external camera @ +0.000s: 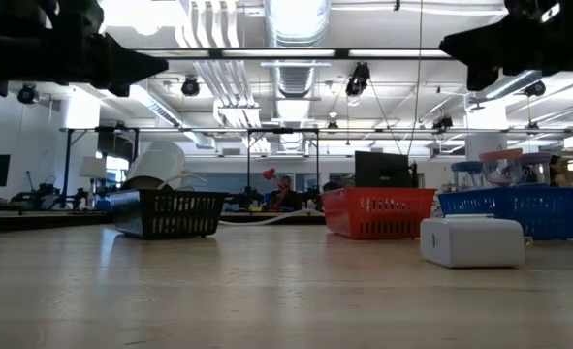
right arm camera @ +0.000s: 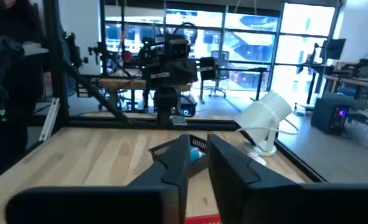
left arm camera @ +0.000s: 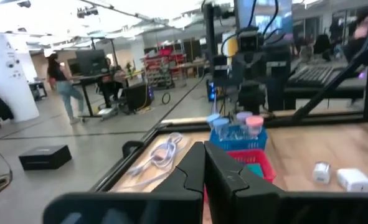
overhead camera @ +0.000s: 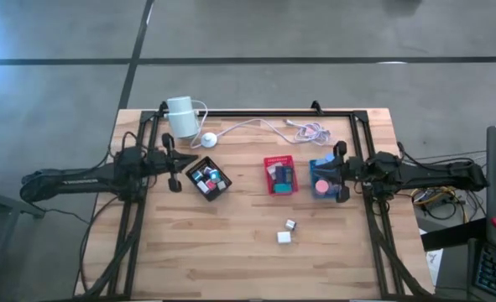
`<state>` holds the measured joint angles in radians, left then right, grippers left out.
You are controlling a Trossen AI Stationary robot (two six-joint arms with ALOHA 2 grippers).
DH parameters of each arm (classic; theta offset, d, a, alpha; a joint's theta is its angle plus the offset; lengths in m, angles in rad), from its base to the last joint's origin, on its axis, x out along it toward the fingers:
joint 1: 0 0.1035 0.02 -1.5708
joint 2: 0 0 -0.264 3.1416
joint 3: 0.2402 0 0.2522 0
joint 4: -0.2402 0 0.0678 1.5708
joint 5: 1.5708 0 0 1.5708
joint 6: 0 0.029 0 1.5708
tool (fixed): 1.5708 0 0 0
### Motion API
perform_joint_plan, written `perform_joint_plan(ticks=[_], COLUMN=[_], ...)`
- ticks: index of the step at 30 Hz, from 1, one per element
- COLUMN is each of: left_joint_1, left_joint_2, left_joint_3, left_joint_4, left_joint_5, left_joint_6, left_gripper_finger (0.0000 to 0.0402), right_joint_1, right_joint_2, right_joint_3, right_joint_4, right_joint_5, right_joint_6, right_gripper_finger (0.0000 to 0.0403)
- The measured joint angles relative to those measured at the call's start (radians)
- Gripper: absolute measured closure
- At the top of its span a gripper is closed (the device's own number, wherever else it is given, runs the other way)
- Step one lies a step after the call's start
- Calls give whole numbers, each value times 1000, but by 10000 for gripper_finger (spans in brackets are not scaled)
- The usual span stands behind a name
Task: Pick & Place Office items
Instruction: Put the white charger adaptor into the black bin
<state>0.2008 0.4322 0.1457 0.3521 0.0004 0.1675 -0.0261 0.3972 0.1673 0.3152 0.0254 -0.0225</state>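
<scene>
Office items (overhead camera: 284,237) lie loose beside three filled trays (overhead camera: 280,174).

White lettering on the left arm (overhead camera: 80,178) is too small to read.

Two small white pieces lie loose on the bare wood, lower centre-right of the high view: a block (overhead camera: 284,237) and, just up-right of it, a smaller one (overhead camera: 290,225). The rest sit in the trays mid-frame: mixed colours in the black (overhead camera: 207,179), teal and dark in the red (overhead camera: 281,174), pink in the blue (overhead camera: 321,184).
</scene>
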Motion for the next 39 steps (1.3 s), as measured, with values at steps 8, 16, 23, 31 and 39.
perform_joint_plan(ticks=[8,16,23,31,39], left_joint_1=[-3,-62,-200,-350,-452], left_joint_2=[159,440,721,1020,1285], left_joint_3=[27,177,353,611,838], left_joint_4=[102,101,97,96,31], left_joint_5=[7,45,48,31,-130], left_joint_6=[-23,-68,-67,-129,-220], left_gripper_finger=[396,396,396,387,328], right_joint_1=[0,0,-1,-1,-1], right_joint_2=[-109,-197,-236,-256,-252], right_joint_3=[-51,-74,-102,-119,-123], right_joint_4=[2,-30,-28,-29,-32], right_joint_5=[-122,-143,-134,-130,-129], right_joint_6=[-12,-10,-6,34,49], right_gripper_finger=[389,394,394,394,394])
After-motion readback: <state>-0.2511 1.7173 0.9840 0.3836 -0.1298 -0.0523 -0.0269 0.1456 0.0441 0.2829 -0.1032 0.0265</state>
